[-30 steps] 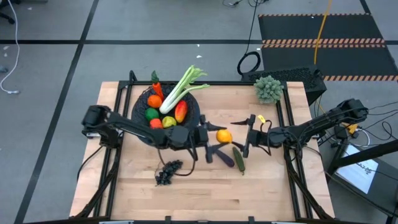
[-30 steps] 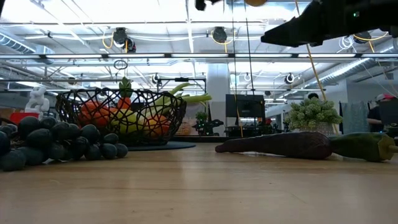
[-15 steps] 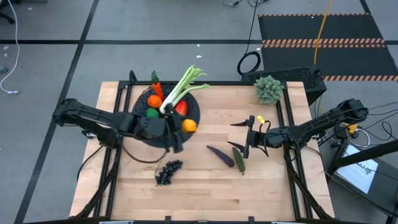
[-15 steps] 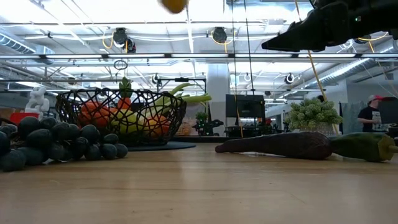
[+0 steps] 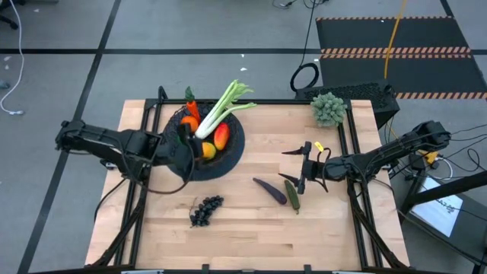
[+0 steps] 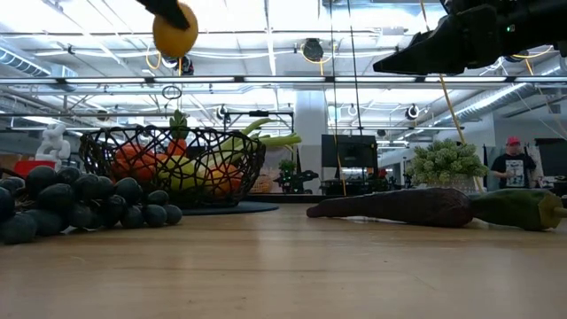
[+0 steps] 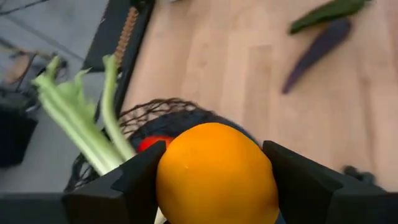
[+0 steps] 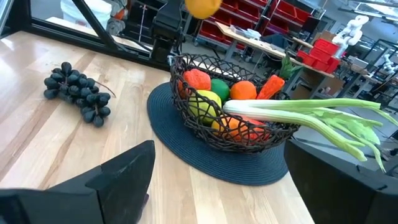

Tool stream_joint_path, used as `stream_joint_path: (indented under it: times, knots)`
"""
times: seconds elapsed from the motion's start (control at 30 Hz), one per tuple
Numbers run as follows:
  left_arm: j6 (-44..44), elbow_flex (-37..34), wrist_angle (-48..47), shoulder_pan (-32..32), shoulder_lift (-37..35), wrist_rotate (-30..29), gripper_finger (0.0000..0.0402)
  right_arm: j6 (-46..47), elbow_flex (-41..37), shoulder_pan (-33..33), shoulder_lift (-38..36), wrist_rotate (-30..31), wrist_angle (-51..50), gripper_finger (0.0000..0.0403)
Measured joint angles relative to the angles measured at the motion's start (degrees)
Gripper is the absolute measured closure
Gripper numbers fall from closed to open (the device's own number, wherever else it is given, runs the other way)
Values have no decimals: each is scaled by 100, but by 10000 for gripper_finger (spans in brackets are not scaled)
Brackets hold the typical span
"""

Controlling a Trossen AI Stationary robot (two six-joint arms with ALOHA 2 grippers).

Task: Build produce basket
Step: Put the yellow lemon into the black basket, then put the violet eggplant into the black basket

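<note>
- Orange [image 7: 216, 174] sits clamped between the two fingers of the left gripper [image 5: 185, 144], which hangs above the basket [image 5: 237, 141], over its near-left part.
- Basket stands on a dark round mat [image 8: 205, 160] at the table's far left and holds a leafy stalk [image 5: 222, 107], a mango [image 5: 221, 135], a carrot [image 5: 192, 108] and other fruit.
- Grapes [image 5: 205, 211], eggplant [image 5: 269, 190] and cucumber [image 5: 292, 195] lie on the table [image 5: 251, 228], outside the basket.
- Right gripper [image 5: 300, 169] hovers beside the cucumber with its fingers spread wide, holding nothing.

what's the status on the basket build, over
Left gripper shut on orange, above basket. Right gripper open, idle mid-table. Eggplant, cucumber, grapes left on table. Nothing blocking.
</note>
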Motion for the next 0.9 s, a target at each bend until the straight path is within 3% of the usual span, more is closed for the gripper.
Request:
stream_joint_path:
  times: [0.27, 0.43, 0.63, 0.9]
  knots:
    - [-347, -583, 629, 946, 7, -67, 136, 214, 0, 0, 0, 0, 23, 53]
    - [-364, -1344, 1748, 1485, 7, -54, 132, 507, 0, 0, 0, 0, 23, 53]
    - [-346, -1989, 2957, 1813, 7, 513, 126, 719, 0, 2, 0, -3, 21, 53]
    - [-515, -2074, 3197, 1829, 7, 478, 56, 749, 0, 2, 0, -3, -48, 53]
